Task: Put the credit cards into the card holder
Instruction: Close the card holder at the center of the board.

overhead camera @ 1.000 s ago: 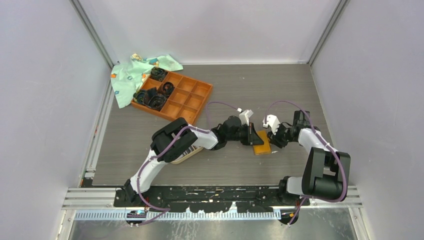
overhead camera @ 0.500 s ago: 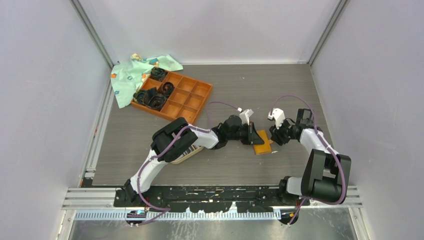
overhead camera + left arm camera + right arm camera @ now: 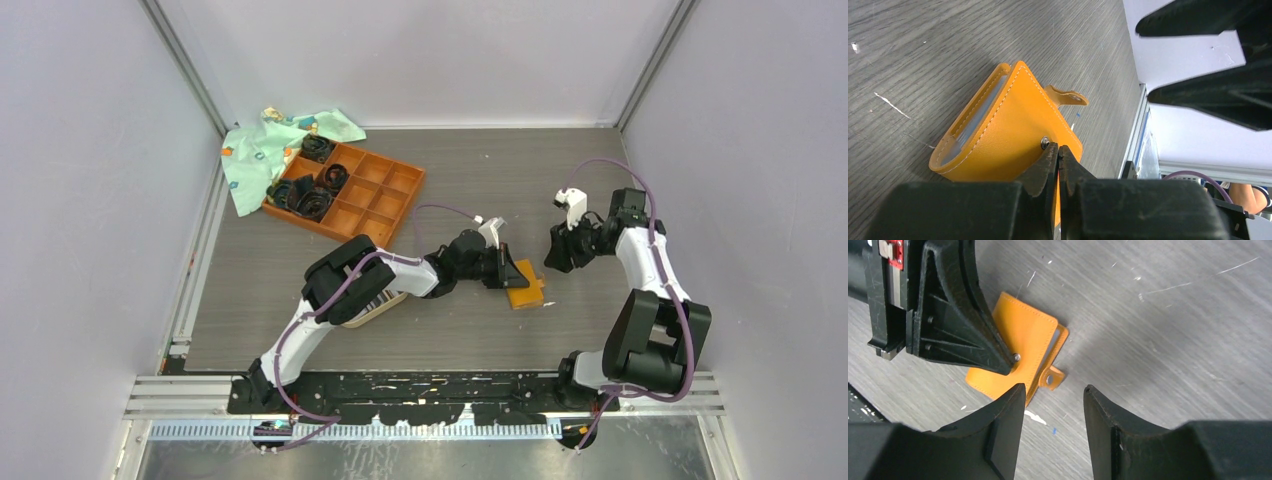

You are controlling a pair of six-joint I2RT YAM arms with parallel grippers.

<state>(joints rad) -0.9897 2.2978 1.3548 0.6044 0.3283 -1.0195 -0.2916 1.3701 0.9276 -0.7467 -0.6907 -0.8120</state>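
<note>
Step looks like closing the flat orange leather card holder (image 3: 998, 135): left pincer (image 3: 1058, 149) closed, tips pinning its cover; right pincer (image 3: 1053, 388) half-open, empty; next probably fasten snap tab (image 3: 1052, 377)

Diffuse overhead light, bright and even; the pale walls (image 3: 90, 200) wash out slightly and the grey tabletop (image 3: 480, 180) carries only a faint sheen. Shadows beside the card holder (image 3: 1008, 130) are soft and short. Wrist views: holder sharp; the left tool (image 3: 1058, 150) and right tool (image 3: 1053, 390), nearest the lens, read as dark, soft-edged silhouettes.
</note>
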